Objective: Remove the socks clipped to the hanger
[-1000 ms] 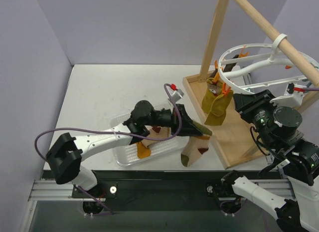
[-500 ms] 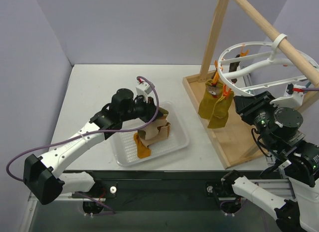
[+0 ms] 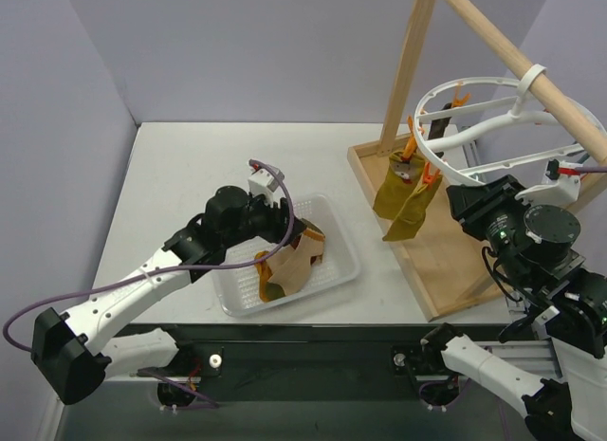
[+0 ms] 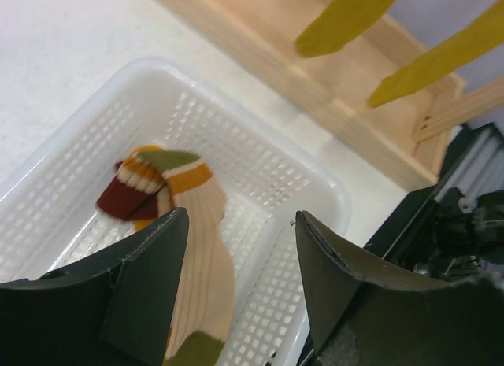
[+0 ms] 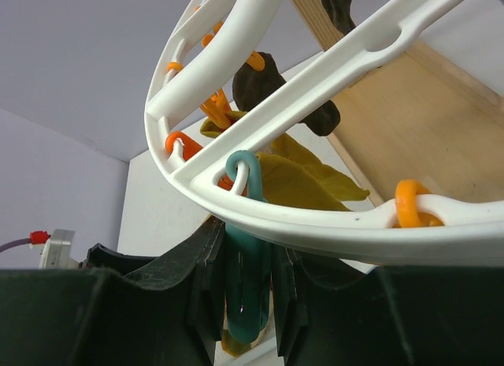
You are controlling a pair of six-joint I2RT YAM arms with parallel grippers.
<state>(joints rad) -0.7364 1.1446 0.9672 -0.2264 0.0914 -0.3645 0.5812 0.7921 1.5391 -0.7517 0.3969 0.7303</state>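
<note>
— Where is the left gripper (image 4: 240, 224)?
— Over a white mesh basket (image 3: 346, 270), fingers spread wide, holding nothing. A beige sock (image 4: 197, 256) with a striped cuff lies loose in the basket directly beneath it.
— And the right gripper (image 5: 246, 307)?
— Up under the white hanger (image 5: 315, 76), its fingers flanking a teal clip (image 5: 246, 279). Whether they pinch it, I cannot tell. Two mustard socks (image 3: 406, 199) and a dark sock (image 5: 260, 83) hang clipped to the ring.
— The setting?
— A white table (image 3: 190, 175), a wooden pole frame (image 3: 406, 71) bearing the hanger, and lilac walls (image 3: 237, 43).

The left claw (image 3: 289, 234) hovers over the basket (image 3: 347, 268) and its sock (image 3: 289, 272) — mustard socks (image 3: 403, 204) hang from the hanger (image 3: 484, 82).
</note>
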